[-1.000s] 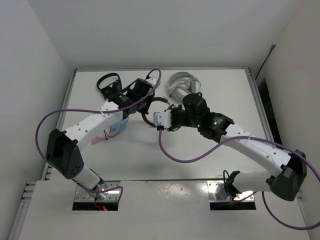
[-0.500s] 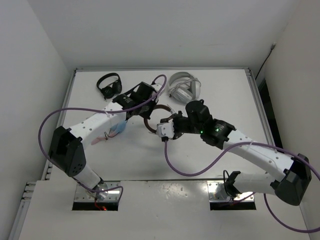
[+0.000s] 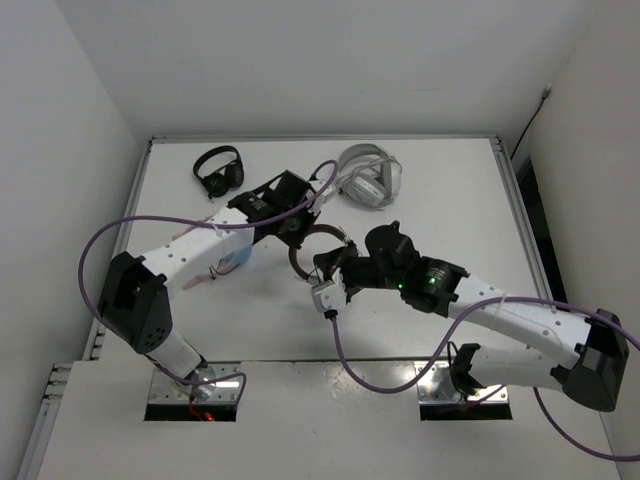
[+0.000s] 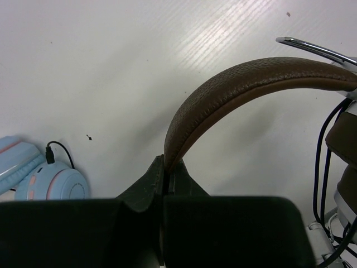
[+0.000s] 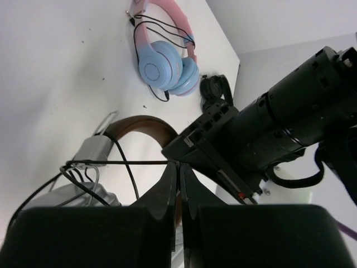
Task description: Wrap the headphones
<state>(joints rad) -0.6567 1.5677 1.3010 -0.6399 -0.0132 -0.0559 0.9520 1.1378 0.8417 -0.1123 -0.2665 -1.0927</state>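
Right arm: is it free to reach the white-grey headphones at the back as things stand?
Probably not. The right gripper is shut on the cable of the brown headphones, so reaching the white-grey headphones would drag those along.

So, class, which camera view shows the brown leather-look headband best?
Left wrist: the brown leather-look headband spans the frame, its grain sharp, pinched by the left gripper. Right wrist shows a partial arc; top external, a small curve.

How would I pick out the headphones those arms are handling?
Find the middle of the white table, where the left gripper and right gripper meet. The headphones are held between them. Only this pair has a brown leather-look headband; its neighbours are a white-grey pair, a black pair and a pink-and-blue pair.
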